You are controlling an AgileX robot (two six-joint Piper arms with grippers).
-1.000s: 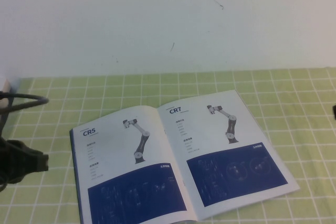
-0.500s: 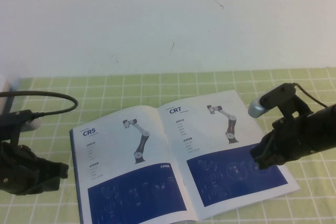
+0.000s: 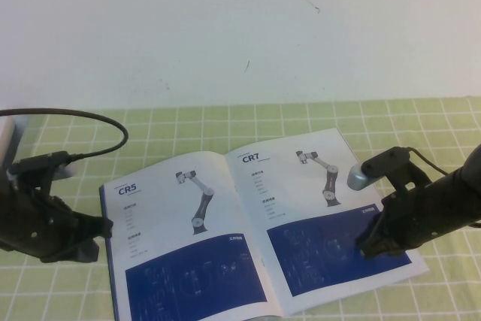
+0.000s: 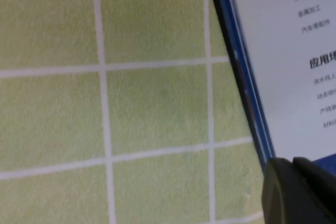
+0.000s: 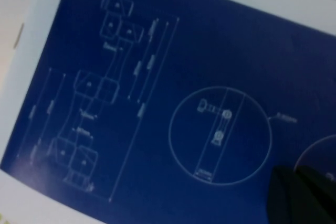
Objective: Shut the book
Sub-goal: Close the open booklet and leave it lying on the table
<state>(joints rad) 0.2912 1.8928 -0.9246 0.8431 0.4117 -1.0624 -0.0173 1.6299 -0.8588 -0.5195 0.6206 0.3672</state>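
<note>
In the high view, the open book (image 3: 248, 223) lay flat on the green checked cloth (image 3: 225, 122). The left gripper (image 3: 96, 231) sat just outside its left edge, and the right gripper (image 3: 368, 244) was over the right page's blue panel (image 3: 338, 249).

In the left wrist view, the book's blue-bordered edge ran just beside that gripper.

In the right wrist view, the blue panel lay close beneath the gripper.

Whether either gripper was spread or closed could not be told.

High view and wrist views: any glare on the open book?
High view: even light, no glare on the book; left gripper at its left edge, right gripper over its right page. Left wrist view: left page bright, no glare. Right wrist view: blue panel dim, glare-free.
</note>
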